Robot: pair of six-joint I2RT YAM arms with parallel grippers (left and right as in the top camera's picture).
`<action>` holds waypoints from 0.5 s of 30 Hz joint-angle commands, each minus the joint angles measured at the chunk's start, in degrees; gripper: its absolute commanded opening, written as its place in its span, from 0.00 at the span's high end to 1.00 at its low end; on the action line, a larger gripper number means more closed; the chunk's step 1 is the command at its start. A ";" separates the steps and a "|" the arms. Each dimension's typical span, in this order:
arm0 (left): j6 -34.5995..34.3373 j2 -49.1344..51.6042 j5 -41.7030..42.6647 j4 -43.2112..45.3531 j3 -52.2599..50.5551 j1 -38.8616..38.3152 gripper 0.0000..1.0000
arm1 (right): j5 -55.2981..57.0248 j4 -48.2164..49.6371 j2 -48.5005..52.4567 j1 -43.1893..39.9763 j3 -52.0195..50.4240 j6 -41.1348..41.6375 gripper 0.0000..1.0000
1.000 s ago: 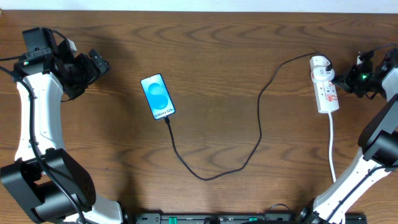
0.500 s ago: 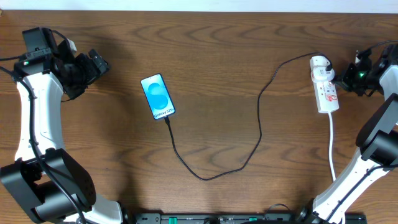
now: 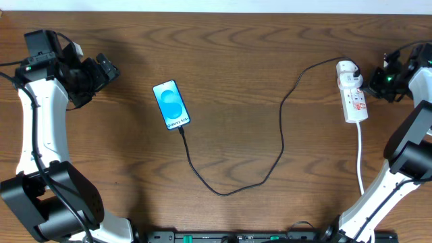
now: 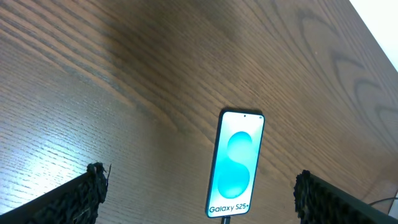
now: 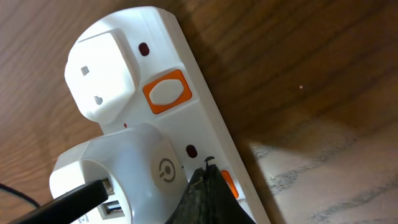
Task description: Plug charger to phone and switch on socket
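Black charger at phone (lit); right claw closed by socket.

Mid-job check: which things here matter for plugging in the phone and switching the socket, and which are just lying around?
Job: phone, black charger cable, white power strip, USB adapter, orange switch beside it.
Idle: strip's white cord, second white plug, second orange switch.

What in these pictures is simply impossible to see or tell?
Left wrist view: the picture's lower edge cuts the cable off right below the phone, the plug joint just showing.
Overhead: where the cable meets the phone is too small to judge.
Right wrist view: the shut right pincer hides most of the lower orange switch on the power strip; on or off, unclear.
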 commanded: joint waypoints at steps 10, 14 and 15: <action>0.74 -0.59 -0.96 -0.17 -0.11 -0.02 0.02 | -11.43 -4.63 1.49 8.94 -2.58 -0.70 0.99; 0.74 -0.59 -0.96 -0.17 -0.11 -0.02 0.02 | -11.45 -4.46 1.49 8.94 -2.58 -1.20 0.99; 0.74 -0.59 -0.96 -0.17 -0.11 -0.02 0.02 | -11.41 -4.39 1.49 8.94 -2.58 -1.42 0.99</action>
